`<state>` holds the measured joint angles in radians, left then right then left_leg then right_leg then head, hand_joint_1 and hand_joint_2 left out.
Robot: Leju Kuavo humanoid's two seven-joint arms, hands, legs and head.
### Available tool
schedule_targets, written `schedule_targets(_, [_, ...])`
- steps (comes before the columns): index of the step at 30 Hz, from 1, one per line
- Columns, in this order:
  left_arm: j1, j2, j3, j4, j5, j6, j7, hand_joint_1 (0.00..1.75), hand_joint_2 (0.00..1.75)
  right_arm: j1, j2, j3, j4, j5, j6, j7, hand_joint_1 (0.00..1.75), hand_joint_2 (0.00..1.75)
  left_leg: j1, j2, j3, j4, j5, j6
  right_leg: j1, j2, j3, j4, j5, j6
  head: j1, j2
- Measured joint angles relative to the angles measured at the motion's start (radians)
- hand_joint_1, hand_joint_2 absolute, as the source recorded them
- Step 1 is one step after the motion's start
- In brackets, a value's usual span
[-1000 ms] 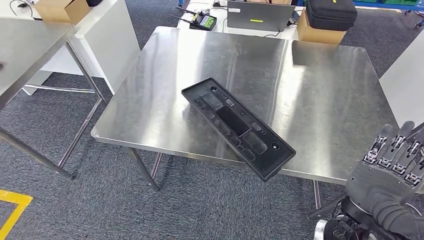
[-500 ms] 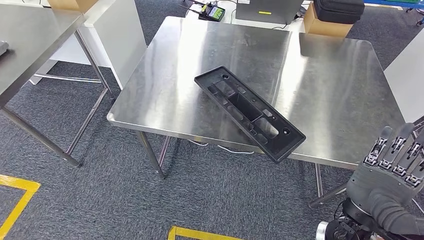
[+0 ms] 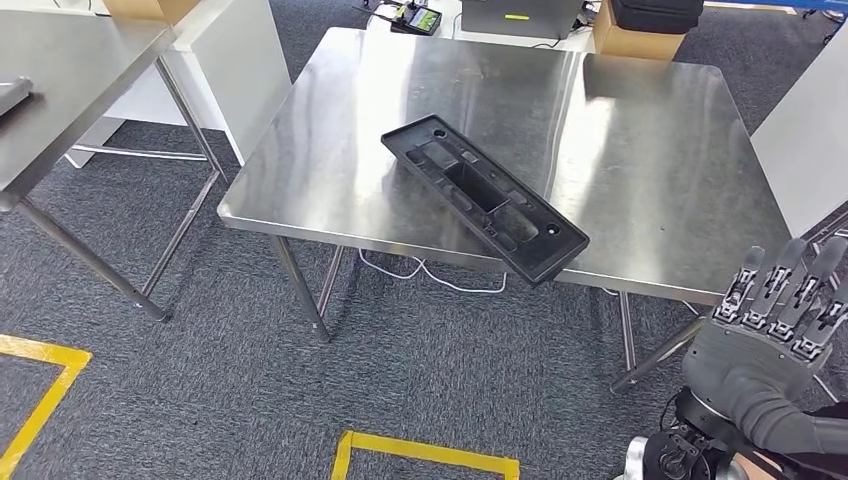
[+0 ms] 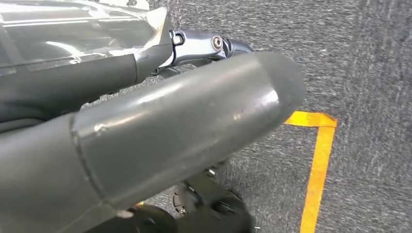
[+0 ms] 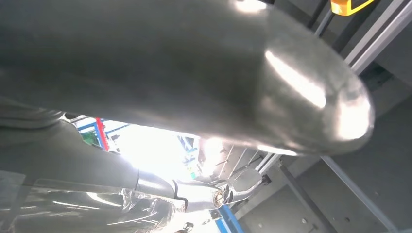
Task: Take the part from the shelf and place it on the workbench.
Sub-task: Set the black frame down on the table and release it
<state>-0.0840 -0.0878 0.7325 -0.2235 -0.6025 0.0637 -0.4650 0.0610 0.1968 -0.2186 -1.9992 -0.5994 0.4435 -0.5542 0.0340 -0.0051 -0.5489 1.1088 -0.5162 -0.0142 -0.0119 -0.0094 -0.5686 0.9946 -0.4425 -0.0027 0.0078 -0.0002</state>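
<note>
Part (image 3: 483, 198) well apart from fingers (image 3: 785, 290)

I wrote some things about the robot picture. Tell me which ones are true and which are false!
1. The black part lies on the steel workbench. True.
2. One end of the black part sticks out past the workbench's near edge. True.
3. The right hand is holding the black part. False: it holds nothing, its fingers are apart, and it is well away from the part.
4. The floor tape is red. False: it is yellow.
5. The workbench top is wooden. False: it is shiny metal.
</note>
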Motion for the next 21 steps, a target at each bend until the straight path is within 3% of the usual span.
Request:
schedule_targets(2, [-0.001, 0.000, 0.000, 0.000, -0.001, 0.000, -0.001, 0.00, 0.00, -0.004, 0.000, 0.001, 0.001, 0.000, -0.003, 0.002, 0.00, 0.00, -0.003, -0.003, 0.045, -0.081, -0.009, 0.004, 0.003, 0.000, -0.016, 0.011, 0.010, 0.014, 0.002, 0.000])
schedule_targets(5, [0.000, 0.000, 0.004, 0.001, -0.003, 0.000, -0.001, 0.00, 0.00, -0.007, -0.001, 0.004, 0.005, 0.000, -0.010, 0.004, 0.00, 0.00, -0.014, 0.000, 0.026, -0.094, 0.010, 0.033, 0.005, 0.002, -0.032, 0.014, 0.024, 0.042, 0.004, 0.000])
schedule_targets(7, [-0.001, -0.001, 0.008, 0.001, -0.004, 0.000, -0.001, 0.00, 0.00, -0.007, -0.002, 0.005, 0.009, 0.000, -0.012, 0.005, 0.00, 0.00, -0.015, 0.005, 0.003, -0.103, 0.037, 0.057, 0.005, 0.005, -0.062, 0.061, -0.024, 0.039, 0.007, 0.000])
schedule_targets(9, [0.000, -0.001, 0.012, 0.002, -0.005, 0.001, -0.001, 0.00, 0.00, -0.007, -0.005, 0.006, 0.014, 0.001, -0.013, 0.005, 0.00, 0.00, -0.018, 0.008, -0.024, -0.104, 0.061, 0.068, 0.001, 0.006, -0.098, 0.174, -0.114, 0.027, 0.011, 0.000])
schedule_targets(10, [0.000, -0.001, 0.015, 0.002, -0.005, 0.002, -0.001, 0.00, 0.00, -0.007, -0.007, 0.007, 0.017, 0.002, -0.013, 0.005, 0.00, 0.00, -0.019, 0.009, -0.039, -0.103, 0.073, 0.068, 0.000, 0.006, -0.107, 0.234, -0.144, 0.028, 0.012, 0.000])
schedule_targets(11, [0.000, -0.001, 0.017, 0.002, -0.005, 0.002, -0.001, 0.00, 0.00, -0.007, -0.008, 0.007, 0.020, 0.003, -0.014, 0.005, 0.00, 0.00, -0.020, 0.010, -0.054, -0.103, 0.085, 0.068, -0.001, 0.006, -0.106, 0.276, -0.155, 0.034, 0.012, 0.000])
schedule_targets(12, [0.001, -0.001, 0.018, 0.002, -0.006, 0.003, -0.001, 0.00, 0.00, -0.007, -0.009, 0.008, 0.022, 0.004, -0.016, 0.004, 0.00, 0.00, -0.021, 0.011, -0.070, -0.102, 0.097, 0.066, -0.001, 0.006, -0.090, 0.288, -0.147, 0.044, 0.012, 0.000])
schedule_targets(13, [0.001, -0.001, 0.019, 0.002, -0.007, 0.003, -0.001, 0.00, 0.00, -0.007, -0.010, 0.009, 0.025, 0.006, -0.017, 0.003, 0.00, 0.00, -0.021, 0.011, -0.085, -0.101, 0.108, 0.064, -0.001, 0.006, -0.056, 0.262, -0.125, 0.056, 0.012, 0.000])
schedule_targets(15, [0.001, -0.002, 0.021, 0.002, -0.011, 0.004, -0.001, 0.00, 0.00, -0.008, -0.011, 0.012, 0.028, 0.008, -0.020, 0.002, 0.00, 0.00, -0.022, 0.011, -0.108, -0.100, 0.131, 0.055, -0.002, 0.006, 0.052, 0.124, -0.096, 0.067, 0.012, 0.000])
schedule_targets(17, [0.001, -0.002, 0.023, 0.002, -0.015, 0.004, -0.001, 0.00, 0.00, -0.008, -0.013, 0.017, 0.029, 0.009, -0.023, -0.001, 0.00, 0.00, -0.025, 0.010, -0.118, -0.101, 0.152, 0.044, 0.005, 0.009, 0.131, -0.001, -0.107, 0.055, 0.011, 0.000])
schedule_targets(19, [0.002, -0.002, 0.024, 0.002, -0.016, 0.005, -0.002, 0.00, 0.00, -0.008, -0.015, 0.020, 0.031, 0.009, -0.028, -0.003, 0.00, 0.00, -0.026, 0.009, -0.121, -0.105, 0.172, 0.034, 0.012, 0.011, 0.137, -0.033, -0.112, 0.038, 0.009, 0.000])
schedule_targets(20, [0.003, -0.001, 0.025, 0.002, -0.016, 0.005, -0.002, 0.00, 0.00, -0.008, -0.016, 0.021, 0.032, 0.009, -0.030, -0.003, 0.00, 0.00, -0.025, 0.008, -0.124, -0.103, 0.172, 0.030, 0.007, 0.009, 0.128, -0.031, -0.104, 0.030, 0.009, 0.000])
schedule_targets(21, [0.005, 0.000, 0.025, 0.002, -0.016, 0.006, -0.002, 0.00, 0.00, -0.009, -0.017, 0.023, 0.034, 0.008, -0.031, -0.003, 0.00, 0.00, -0.023, 0.006, -0.130, -0.091, 0.152, 0.025, 0.002, 0.007, 0.121, -0.029, -0.096, 0.018, 0.008, 0.000])
